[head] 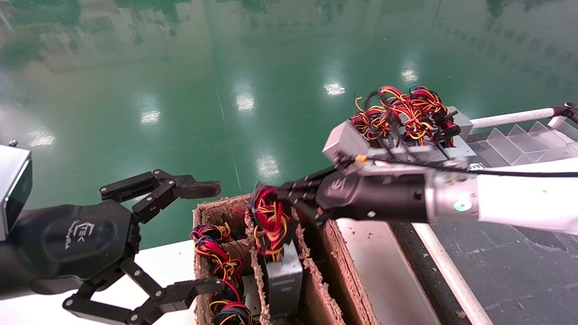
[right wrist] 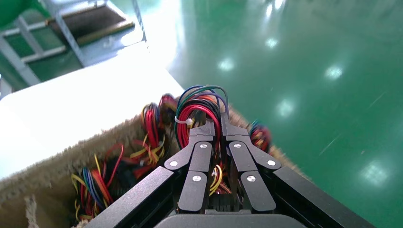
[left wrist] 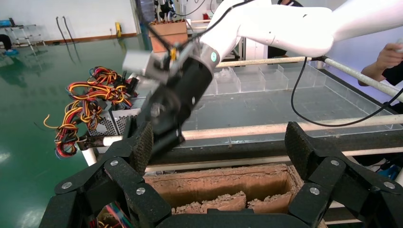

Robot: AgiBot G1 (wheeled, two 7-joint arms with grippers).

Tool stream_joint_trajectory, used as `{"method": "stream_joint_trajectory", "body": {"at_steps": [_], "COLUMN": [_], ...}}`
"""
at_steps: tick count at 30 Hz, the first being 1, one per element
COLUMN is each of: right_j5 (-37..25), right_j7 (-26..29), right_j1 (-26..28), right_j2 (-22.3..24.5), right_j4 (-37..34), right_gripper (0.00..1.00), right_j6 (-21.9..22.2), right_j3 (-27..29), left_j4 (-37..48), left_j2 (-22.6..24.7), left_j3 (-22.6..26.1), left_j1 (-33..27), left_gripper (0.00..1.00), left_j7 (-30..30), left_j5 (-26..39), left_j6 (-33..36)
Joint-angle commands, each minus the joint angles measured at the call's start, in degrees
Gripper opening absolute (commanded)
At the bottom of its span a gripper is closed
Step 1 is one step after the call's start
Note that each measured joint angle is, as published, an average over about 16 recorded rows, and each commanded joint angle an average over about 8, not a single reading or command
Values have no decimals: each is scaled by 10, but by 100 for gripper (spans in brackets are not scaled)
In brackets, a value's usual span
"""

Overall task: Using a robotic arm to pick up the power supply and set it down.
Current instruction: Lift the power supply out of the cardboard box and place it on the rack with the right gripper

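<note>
A grey power supply [head: 283,280] stands upright in a slot of the cardboard box [head: 337,271]. Its looped red, yellow and blue wires [head: 269,216] rise above the box's rim. My right gripper [head: 282,192] reaches in from the right and is shut on that wire loop; the right wrist view shows its jaws [right wrist: 216,128] closed on the red and black wires [right wrist: 199,102]. My left gripper [head: 203,237] hangs open beside the box's left side, holding nothing, and its spread jaws [left wrist: 221,147] frame the box's rim.
A second power supply's wires [head: 216,257] fill the box's left slot. Other power supplies [head: 402,131] lie on the black belt [head: 496,262] at right, near clear dividers [head: 519,140] and a white rail [head: 451,271]. A person's hand [left wrist: 389,54] is beyond the belt.
</note>
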Motion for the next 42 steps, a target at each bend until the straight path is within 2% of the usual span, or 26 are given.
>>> {"method": "stream_joint_trajectory", "body": {"at_steps": [1, 11, 19, 30, 42], "right_j5": [14, 88, 104, 88, 63], "right_j7": [1, 5, -2, -51, -127], "right_j1": [-2, 15, 64, 176, 297], "right_j2": [10, 68, 90, 99, 130], "right_j4": [9, 35, 12, -120, -317], "right_gripper": [0, 0, 0, 0, 0], "right_j6": [0, 1, 8, -7, -6], "right_j3": [10, 75, 105, 120, 131], "left_j4": [0, 0, 0, 0, 0], "left_j2": [0, 0, 0, 0, 0], "left_j3": [0, 0, 0, 0, 0], "left_j1": [0, 0, 0, 0, 0], "left_gripper": [100, 100, 100, 100, 100], "left_j7": [0, 0, 0, 0, 0], "left_j5": [0, 0, 0, 0, 0], "left_j6": [0, 0, 0, 0, 0]}}
